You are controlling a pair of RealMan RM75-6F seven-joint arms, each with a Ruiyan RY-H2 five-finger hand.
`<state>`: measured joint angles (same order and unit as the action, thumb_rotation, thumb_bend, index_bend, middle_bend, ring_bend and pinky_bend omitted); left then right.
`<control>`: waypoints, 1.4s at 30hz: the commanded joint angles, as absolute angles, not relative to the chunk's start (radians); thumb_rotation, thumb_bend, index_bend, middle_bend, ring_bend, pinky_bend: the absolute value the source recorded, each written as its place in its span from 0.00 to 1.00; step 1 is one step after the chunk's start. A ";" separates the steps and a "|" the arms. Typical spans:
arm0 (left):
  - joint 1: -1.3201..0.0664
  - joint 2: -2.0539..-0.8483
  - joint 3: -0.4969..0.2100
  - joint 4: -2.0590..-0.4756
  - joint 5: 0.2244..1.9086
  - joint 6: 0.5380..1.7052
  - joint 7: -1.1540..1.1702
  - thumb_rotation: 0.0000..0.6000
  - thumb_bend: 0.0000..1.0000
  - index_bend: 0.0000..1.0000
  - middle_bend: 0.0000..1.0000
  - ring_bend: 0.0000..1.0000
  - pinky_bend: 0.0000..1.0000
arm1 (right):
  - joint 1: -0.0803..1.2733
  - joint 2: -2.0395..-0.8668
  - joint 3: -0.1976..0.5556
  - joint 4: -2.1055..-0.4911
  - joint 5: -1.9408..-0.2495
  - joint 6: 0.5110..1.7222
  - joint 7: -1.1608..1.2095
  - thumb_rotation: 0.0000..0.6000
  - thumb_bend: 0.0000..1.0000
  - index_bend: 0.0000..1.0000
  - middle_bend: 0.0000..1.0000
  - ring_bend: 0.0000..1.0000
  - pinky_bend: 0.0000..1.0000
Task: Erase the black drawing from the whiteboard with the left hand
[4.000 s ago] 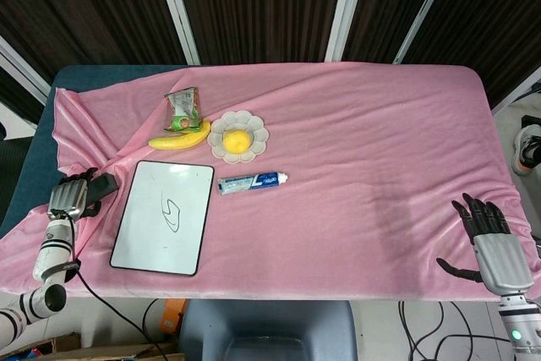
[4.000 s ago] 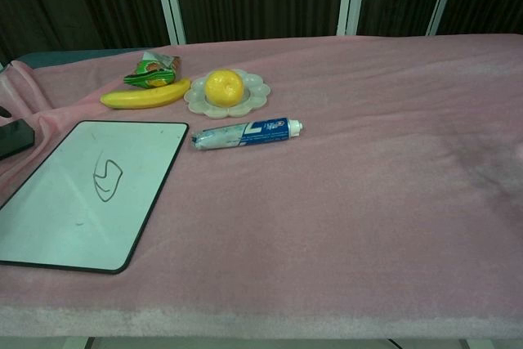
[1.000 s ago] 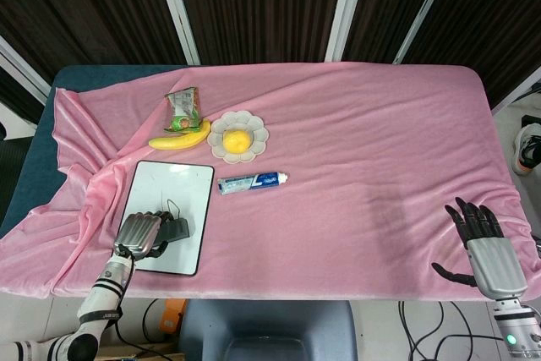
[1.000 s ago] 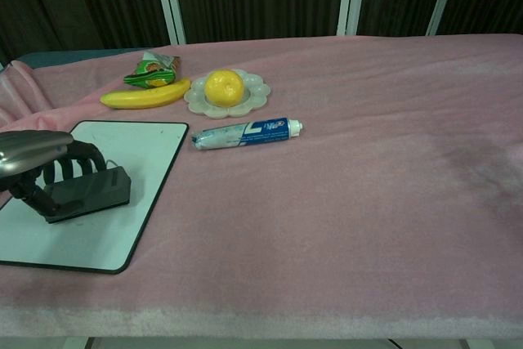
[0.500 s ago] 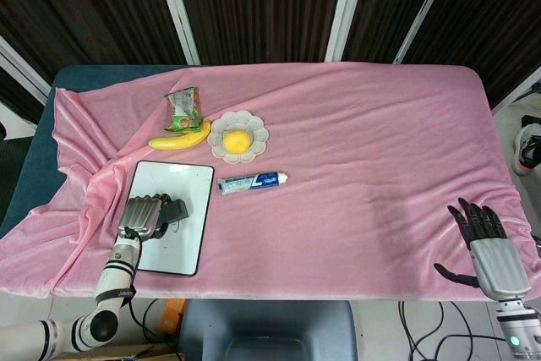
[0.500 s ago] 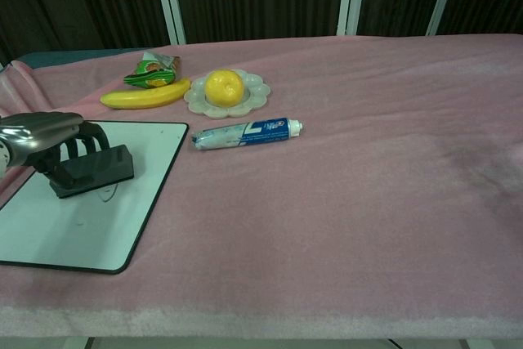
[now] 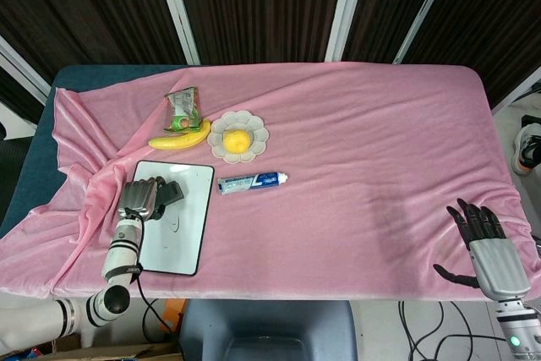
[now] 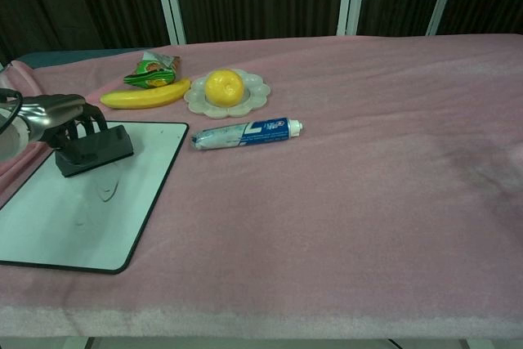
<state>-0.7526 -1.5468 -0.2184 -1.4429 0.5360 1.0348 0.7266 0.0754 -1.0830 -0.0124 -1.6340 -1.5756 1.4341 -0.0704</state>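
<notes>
The whiteboard [image 7: 182, 243] [image 8: 98, 226] lies at the front left of the pink cloth. My left hand [image 7: 139, 196] [image 8: 55, 112] grips a black eraser [image 7: 167, 194] [image 8: 94, 149] and presses it on the board's far left part. Only a faint grey smear of the drawing [image 8: 108, 190] [image 7: 173, 225] shows near the board's middle, just in front of the eraser. My right hand [image 7: 485, 238] hangs at the table's front right corner with fingers spread and nothing in them; the chest view does not show it.
A banana [image 7: 180, 138] [image 8: 145, 96], a green snack packet [image 7: 183, 109] [image 8: 152, 69], a flower-shaped plate [image 7: 257, 143] [image 8: 255, 94] bearing a yellow fruit [image 7: 237, 140] [image 8: 223, 86], and a toothpaste tube [image 7: 252, 182] [image 8: 245, 132] lie beyond and right of the board.
My left hand has brought the eraser from the left of the board to its far left part, passing over the drawing, which has faded to a faint smear. The right hand has stayed put.
</notes>
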 commanded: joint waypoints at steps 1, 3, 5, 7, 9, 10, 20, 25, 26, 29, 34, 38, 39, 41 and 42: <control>-0.774 -1.563 -0.231 -1.407 0.509 1.027 0.735 1.00 0.78 0.61 0.74 0.70 0.79 | 0.076 -1.083 -0.012 -1.634 -1.575 1.434 -0.071 1.00 0.31 0.00 0.00 0.00 0.00; -0.776 -1.565 -0.231 -1.404 0.510 1.029 0.736 1.00 0.78 0.62 0.74 0.70 0.79 | 0.076 -1.082 -0.012 -1.634 -1.575 1.434 -0.070 1.00 0.30 0.00 0.00 0.00 0.00; -0.778 -1.566 -0.231 -1.401 0.511 1.031 0.737 1.00 0.78 0.62 0.74 0.70 0.79 | 0.076 -1.082 -0.012 -1.634 -1.575 1.434 -0.070 1.00 0.31 0.00 0.00 0.00 0.00; -0.780 -1.568 -0.228 -1.402 0.519 1.039 0.739 1.00 0.78 0.61 0.74 0.70 0.79 | 0.075 -1.083 -0.011 -1.633 -1.573 1.435 -0.071 1.00 0.30 0.00 0.00 0.00 0.00; -0.773 -1.554 -0.209 -1.460 0.536 1.049 0.743 1.00 0.78 0.62 0.74 0.70 0.79 | 0.075 -1.083 -0.011 -1.633 -1.574 1.436 -0.072 1.00 0.31 0.00 0.00 0.00 0.00; -0.768 -1.544 -0.202 -1.488 0.538 1.053 0.745 1.00 0.78 0.62 0.74 0.71 0.79 | 0.075 -1.083 -0.011 -1.633 -1.574 1.436 -0.072 1.00 0.31 0.00 0.00 0.00 0.00; -0.732 -1.491 -0.110 -1.662 0.612 1.104 0.751 1.00 0.78 0.61 0.74 0.71 0.79 | 0.072 -1.078 -0.014 -1.634 -1.583 1.443 -0.062 1.00 0.30 0.00 0.00 0.00 0.00; -0.710 -1.476 -0.064 -1.716 0.669 1.133 0.750 1.00 0.78 0.62 0.74 0.71 0.79 | 0.071 -1.076 -0.015 -1.634 -1.585 1.445 -0.057 1.00 0.30 0.00 0.00 0.00 0.00; -0.704 -1.472 -0.052 -1.729 0.683 1.142 0.752 1.00 0.78 0.62 0.74 0.71 0.79 | 0.071 -1.076 -0.014 -1.633 -1.585 1.445 -0.057 1.00 0.30 0.00 0.00 0.00 0.00; -0.691 -1.458 -0.027 -1.764 0.708 1.155 0.753 1.00 0.78 0.62 0.74 0.71 0.79 | 0.073 -1.077 -0.014 -1.633 -1.584 1.440 -0.061 1.00 0.30 0.00 0.00 0.00 0.00; -0.676 -1.423 0.007 -1.828 0.738 1.152 0.749 1.00 0.78 0.62 0.74 0.71 0.79 | 0.073 -1.079 -0.014 -1.634 -1.581 1.438 -0.068 1.00 0.30 0.00 0.00 0.00 0.00; -0.656 -1.380 0.025 -1.892 0.807 1.186 0.734 1.00 0.78 0.62 0.74 0.71 0.79 | 0.074 -1.082 -0.015 -1.635 -1.581 1.436 -0.074 1.00 0.31 0.00 0.00 0.00 0.00; -0.650 -1.370 0.027 -1.903 0.828 1.200 0.728 1.00 0.78 0.62 0.74 0.71 0.79 | 0.074 -1.083 -0.015 -1.636 -1.581 1.435 -0.075 1.00 0.30 0.00 0.00 0.00 0.00; -0.636 -1.351 0.022 -1.918 0.871 1.239 0.717 1.00 0.78 0.62 0.74 0.71 0.79 | 0.075 -1.084 -0.015 -1.636 -1.581 1.433 -0.077 1.00 0.30 0.00 0.00 0.00 0.00; -0.625 -1.338 0.015 -1.924 0.897 1.270 0.708 1.00 0.78 0.62 0.74 0.71 0.79 | 0.075 -1.085 -0.015 -1.636 -1.581 1.432 -0.079 1.00 0.30 0.00 0.00 0.00 0.00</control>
